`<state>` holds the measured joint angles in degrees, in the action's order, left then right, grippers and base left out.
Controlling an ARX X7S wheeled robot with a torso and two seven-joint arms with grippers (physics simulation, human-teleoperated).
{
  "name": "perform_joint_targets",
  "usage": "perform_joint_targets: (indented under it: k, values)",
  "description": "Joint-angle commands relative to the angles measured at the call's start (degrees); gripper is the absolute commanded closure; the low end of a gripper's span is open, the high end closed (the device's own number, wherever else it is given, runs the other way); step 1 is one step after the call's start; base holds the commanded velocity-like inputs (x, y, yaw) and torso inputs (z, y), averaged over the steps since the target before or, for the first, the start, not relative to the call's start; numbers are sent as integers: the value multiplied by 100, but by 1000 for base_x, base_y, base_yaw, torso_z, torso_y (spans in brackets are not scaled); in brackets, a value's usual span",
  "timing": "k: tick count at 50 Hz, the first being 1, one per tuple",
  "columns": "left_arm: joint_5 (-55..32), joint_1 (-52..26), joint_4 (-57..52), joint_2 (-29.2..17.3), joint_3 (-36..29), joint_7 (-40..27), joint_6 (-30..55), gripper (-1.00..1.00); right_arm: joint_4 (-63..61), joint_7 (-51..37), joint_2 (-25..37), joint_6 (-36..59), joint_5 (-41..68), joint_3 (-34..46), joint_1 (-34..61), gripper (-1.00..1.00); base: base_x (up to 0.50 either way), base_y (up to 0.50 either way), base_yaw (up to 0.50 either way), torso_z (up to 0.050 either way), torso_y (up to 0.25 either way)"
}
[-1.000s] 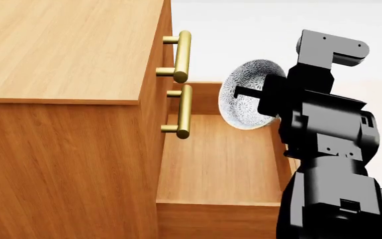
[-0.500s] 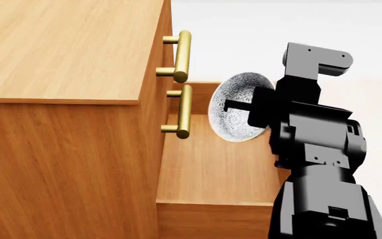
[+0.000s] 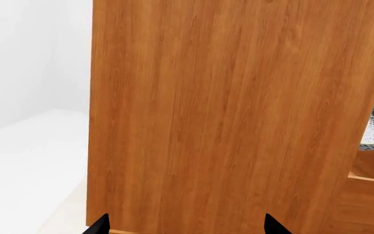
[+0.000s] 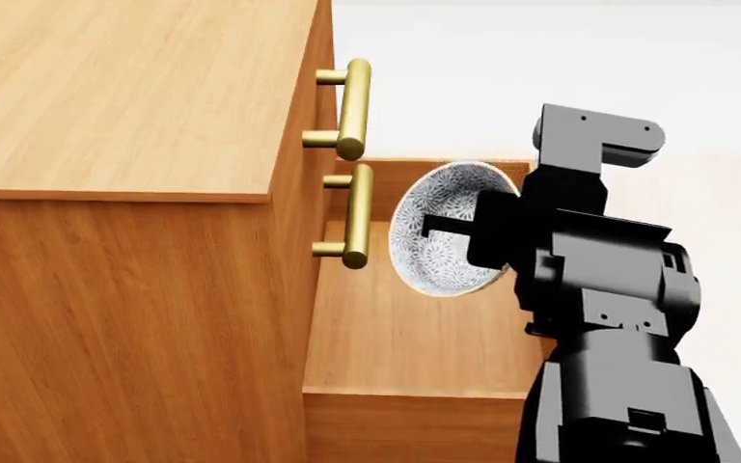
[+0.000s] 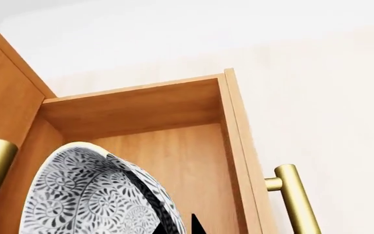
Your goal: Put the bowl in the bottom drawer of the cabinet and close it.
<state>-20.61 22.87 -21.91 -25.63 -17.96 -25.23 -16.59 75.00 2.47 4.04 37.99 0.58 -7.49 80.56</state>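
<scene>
the patterned bowl [image 4: 442, 230] hangs tipped on its side above the open bottom drawer [image 4: 416, 328] of the honey-brown cabinet [image 4: 126, 145].

Bowl [image 4: 442, 241] held on edge over open bottom drawer [image 4: 423, 328], right of cabinet [image 4: 126, 193] front; right gripper [image 4: 454, 230] pinches its rim.

Three cameras around one cabinet

The head view looks down from above the cabinet [image 4: 126, 96] onto its top and into the open bottom drawer [image 4: 423, 328]. The left wrist view faces the cabinet's side panel [image 3: 226, 117] at close range. The right wrist view looks into the drawer [image 5: 174, 141] from close above. All three catch the patterned bowl [image 4: 442, 231].
</scene>
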Motion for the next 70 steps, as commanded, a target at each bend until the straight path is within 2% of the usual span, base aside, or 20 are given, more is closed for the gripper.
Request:
perform_joint_targets:
  k: [1, 26, 70]
  values:
    - [0, 2, 1, -9, -10, -13, -10, -100, -7, 113, -14, 182, 50, -53, 5, 100, 0, 0, 0, 0, 0]
    - [-16, -4, -2, -33, -30, -32, -23, -100, -6, 447, -39, 825, 106, -304, -1, 100, 0, 0, 0, 0, 0]
    - [-36, 3, -27, -81, -59, -81, -48, -100, -4, 403, -97, 1638, 58, -448, -39, 100, 0, 0, 0, 0, 0]
